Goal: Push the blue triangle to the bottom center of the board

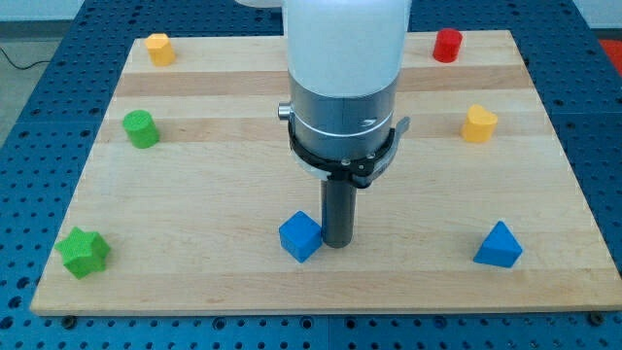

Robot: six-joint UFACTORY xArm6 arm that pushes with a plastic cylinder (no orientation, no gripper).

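The blue triangle (pixel 499 245) lies near the board's bottom right corner. My tip (pixel 337 243) stands at the bottom centre of the board, well to the left of the triangle. A blue cube (pixel 300 236) sits just left of my tip, touching or nearly touching it. The rod hangs from the white and grey arm body, which covers the board's top centre.
A wooden board (pixel 243 146) on a blue perforated table. A yellow block (pixel 159 48) at top left, a red cylinder (pixel 447 45) at top right, a green cylinder (pixel 141 128) at left, a yellow heart-like block (pixel 478 123) at right, a green star (pixel 83 252) at bottom left.
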